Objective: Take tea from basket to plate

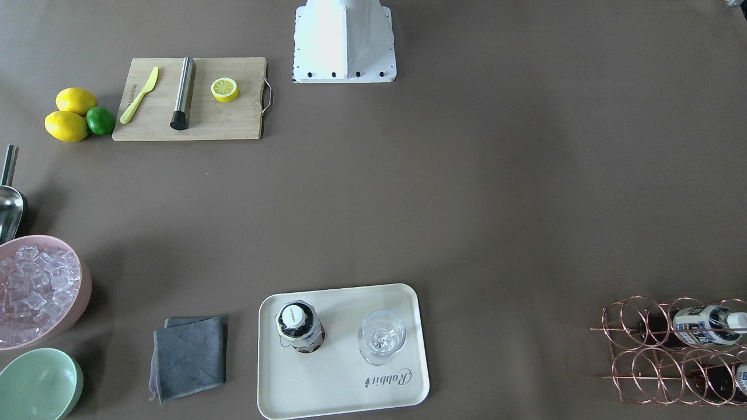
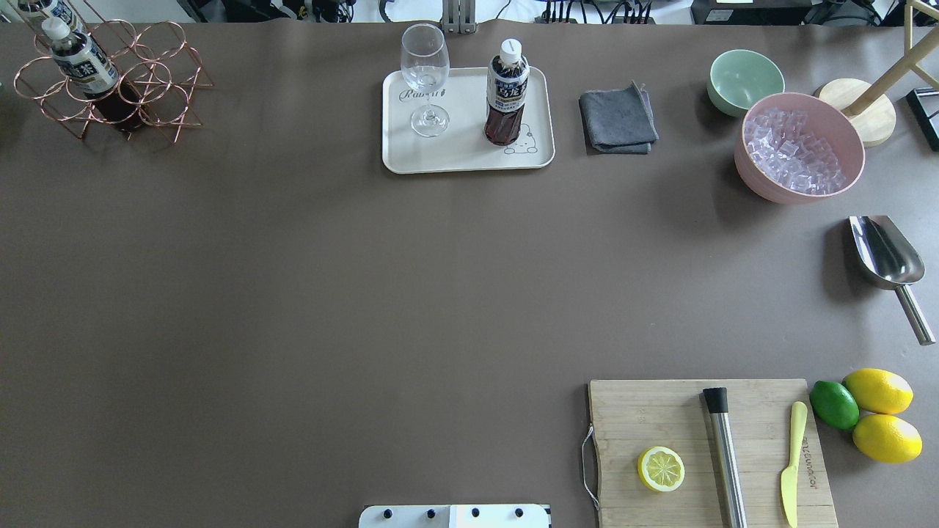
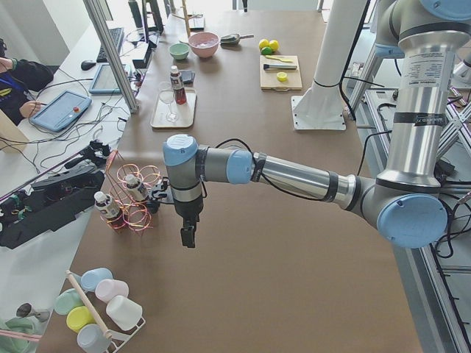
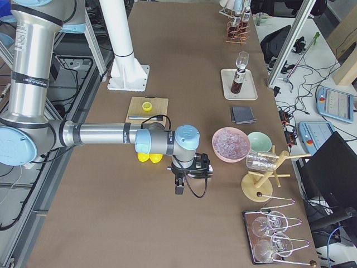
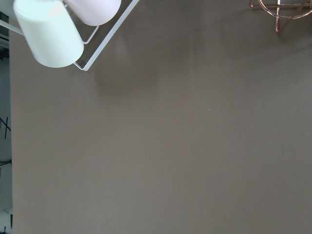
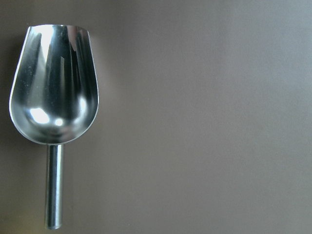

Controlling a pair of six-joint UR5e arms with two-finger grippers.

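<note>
- Reading the carry as done, judging by layout: left arm (image 3: 294, 175) hanging over the table (image 2: 367, 293) just beside the basket (image 2: 147, 81), right arm (image 4: 106, 135) hanging well apart from it, over the metal scoop (image 6: 53, 97).
- Failing to tell either grip: left gripper (image 3: 188, 237) and right gripper (image 4: 179, 187) showing only small in the side views, nothing visibly held, no fingers in the wrist views.
- Noting the plate (image 2: 469, 150) carrying the tea (image 2: 506, 92) upright, apart from the wine glass (image 2: 425, 73).
- Guessing the next move, if any: reaching the left gripper to another bottle (image 2: 84, 66) in the basket, closing on it, drawing it out without snagging wire.
- Losing the third bottle (image 2: 44, 11) at the frame edge; labels reading too small.
</note>
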